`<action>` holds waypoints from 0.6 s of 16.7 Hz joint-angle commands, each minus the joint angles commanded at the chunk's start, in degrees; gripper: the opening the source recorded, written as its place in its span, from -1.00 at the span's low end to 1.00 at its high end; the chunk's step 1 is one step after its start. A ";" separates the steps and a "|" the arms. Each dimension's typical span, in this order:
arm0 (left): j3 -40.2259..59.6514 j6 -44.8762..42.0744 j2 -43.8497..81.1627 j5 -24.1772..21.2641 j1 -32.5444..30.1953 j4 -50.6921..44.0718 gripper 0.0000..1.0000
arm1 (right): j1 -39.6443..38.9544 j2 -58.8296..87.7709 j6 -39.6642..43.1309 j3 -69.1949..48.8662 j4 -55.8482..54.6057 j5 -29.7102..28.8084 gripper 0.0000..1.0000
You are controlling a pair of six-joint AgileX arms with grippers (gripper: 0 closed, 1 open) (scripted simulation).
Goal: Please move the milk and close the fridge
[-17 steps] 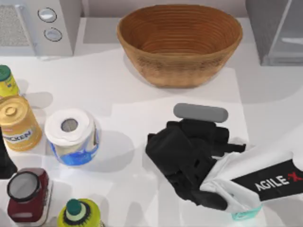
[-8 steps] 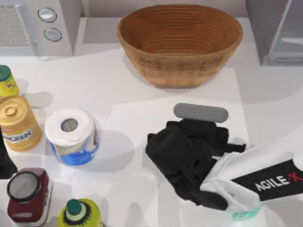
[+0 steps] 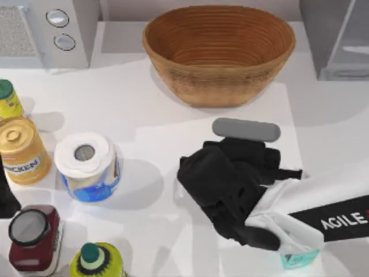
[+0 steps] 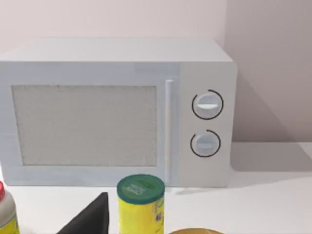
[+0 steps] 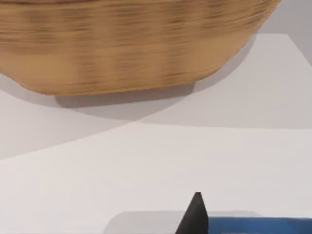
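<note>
While the left gripper was parked at the left edge of the table, near the yellow bottle and the gold-lidded can, it had no part in the work. I cannot tell if it was spread or pressed together. Behind them stood the microwave with its two knobs, and a little to the right the paper roll. The woven basket took the middle of the far side.

In front of the basket, toward the right, the right gripper was low over the table. In the right wrist view, the milk showed as a blue strip just beside the black tip of this gripper. Whether the gripper was spread around the carton or already pinching it, I cannot tell.

In my judgement, such a small carton is light and quite stiff, but its thin walls can dent, and its smooth sides may slip. It is better to take it on two flat opposite sides, near the middle of its height, with mild force.

A teal carton peeked out under the right arm. At the far right corner, the fridge seemed to have its pale door swung open.
</note>
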State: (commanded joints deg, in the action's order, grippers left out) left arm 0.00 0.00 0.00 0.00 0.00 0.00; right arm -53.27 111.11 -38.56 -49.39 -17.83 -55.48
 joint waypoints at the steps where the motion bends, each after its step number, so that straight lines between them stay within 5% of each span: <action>1: 0.00 0.00 0.00 0.00 0.00 0.00 1.00 | -0.01 -0.93 0.01 -0.27 1.20 0.01 -1.00; 10: 0.00 0.00 0.00 0.00 0.00 0.00 1.00 | 3.82 -3.82 2.75 1.20 -1.53 3.45 -1.00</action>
State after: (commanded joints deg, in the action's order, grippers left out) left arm 0.00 0.00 0.00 0.00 0.00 0.00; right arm -49.46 107.28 -35.82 -48.18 -19.36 -52.04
